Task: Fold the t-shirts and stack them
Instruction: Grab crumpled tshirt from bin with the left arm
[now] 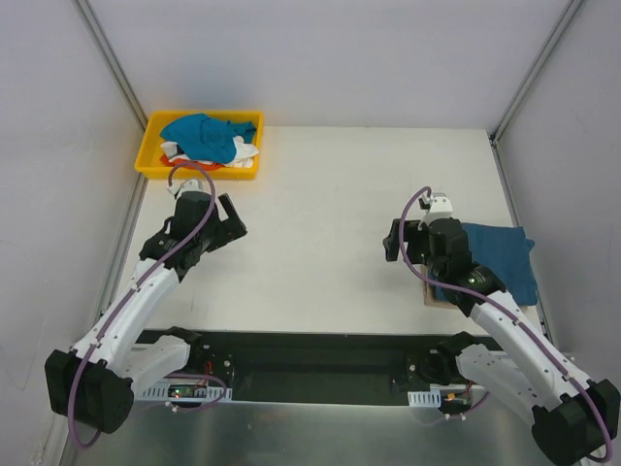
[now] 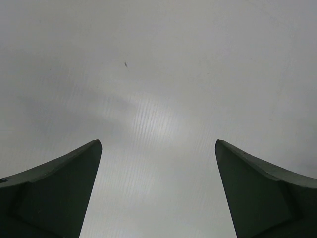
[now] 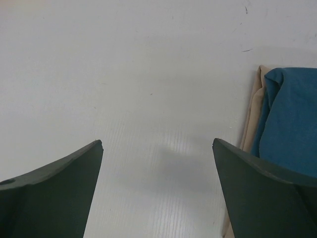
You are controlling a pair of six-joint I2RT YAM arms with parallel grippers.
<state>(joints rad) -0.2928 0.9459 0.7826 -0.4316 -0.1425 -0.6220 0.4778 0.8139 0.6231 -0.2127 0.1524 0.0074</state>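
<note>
I see folded t-shirt [image 1: 500, 257] by table [image 1: 320, 243] right edge, squarish, long axis unclear | left end effector [image 2: 158, 144] spread wide, empty | right end effector [image 3: 157, 143] likewise

The tray [image 1: 147, 160] sits in the far left corner of the table [image 1: 320, 223]. A crumpled t-shirt [image 1: 204, 136] lies in it on top of other cloths [image 1: 245, 155]. At the right edge, about midway along it, a folded t-shirt [image 1: 505, 257] lies on a flat underlayer [image 1: 432, 294] (cloth or board, it cannot be told), whose left and near margins stick out from under it. The left gripper [image 1: 234, 219] hangs just in front of the tray. The right gripper [image 1: 391, 241] is just left of the folded t-shirt.
</note>
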